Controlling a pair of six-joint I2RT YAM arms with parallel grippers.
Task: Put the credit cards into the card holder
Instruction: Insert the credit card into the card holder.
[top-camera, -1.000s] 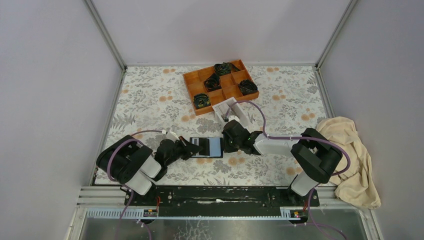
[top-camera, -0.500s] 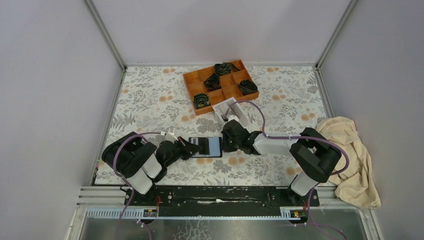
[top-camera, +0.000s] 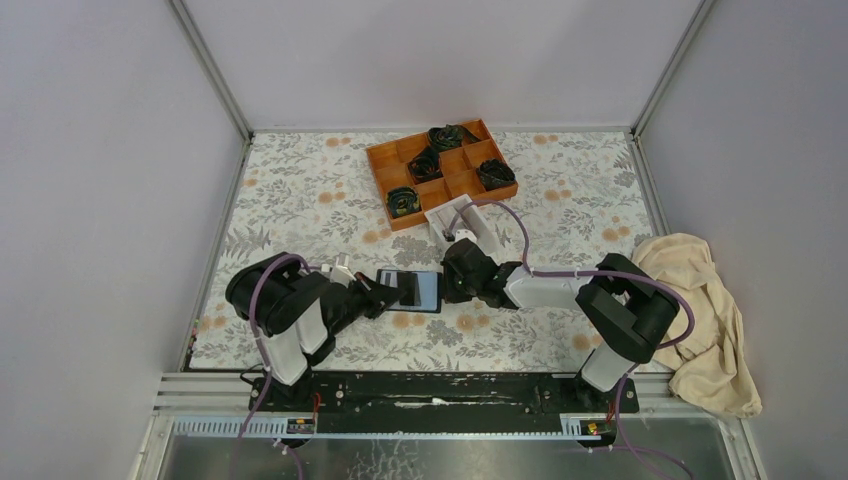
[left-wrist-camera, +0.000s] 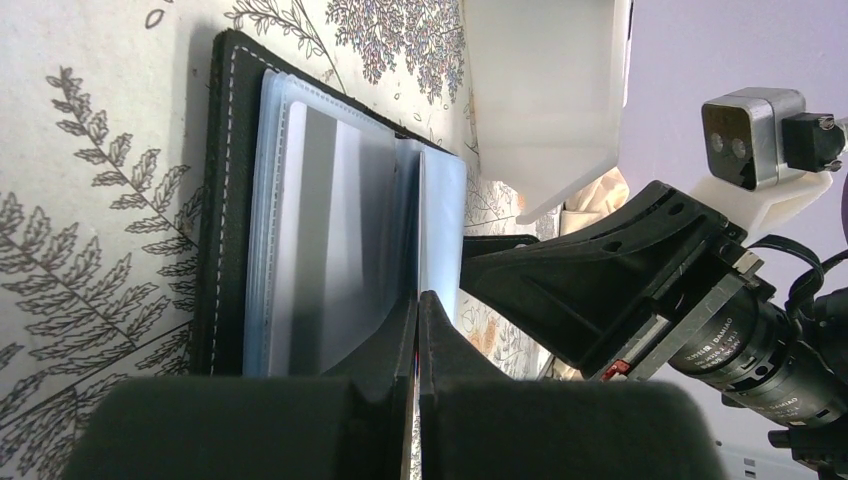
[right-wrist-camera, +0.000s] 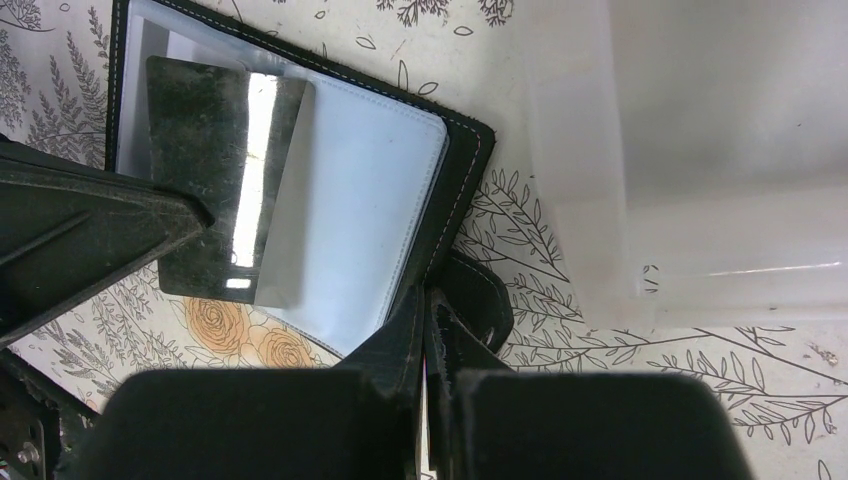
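Pinching the edge of the open card holder (right-wrist-camera: 370, 210), the right gripper (right-wrist-camera: 425, 300) pins it flat on the floral tablecloth (top-camera: 300, 190) so the left gripper (left-wrist-camera: 417, 310), clamped on one credit card (right-wrist-camera: 225, 170), can slide it into a sleeve.

top view looks down from afar on the table (top-camera: 300, 190); wrist views, close and low, share the card holder (right-wrist-camera: 370, 210).

Through my left wrist camera I see the card holder (left-wrist-camera: 225, 200) lying open on the floral-patterned table (left-wrist-camera: 90, 210), its black stitched cover underneath and its bluish clear sleeves lifted. My left gripper (left-wrist-camera: 417, 305) has its fingers pressed together on a dark credit card (left-wrist-camera: 443, 225), seen almost edge-on above the holder's fold. The right gripper (left-wrist-camera: 500, 270) reaches the holder's far edge, with a white box (left-wrist-camera: 545, 90) beyond.
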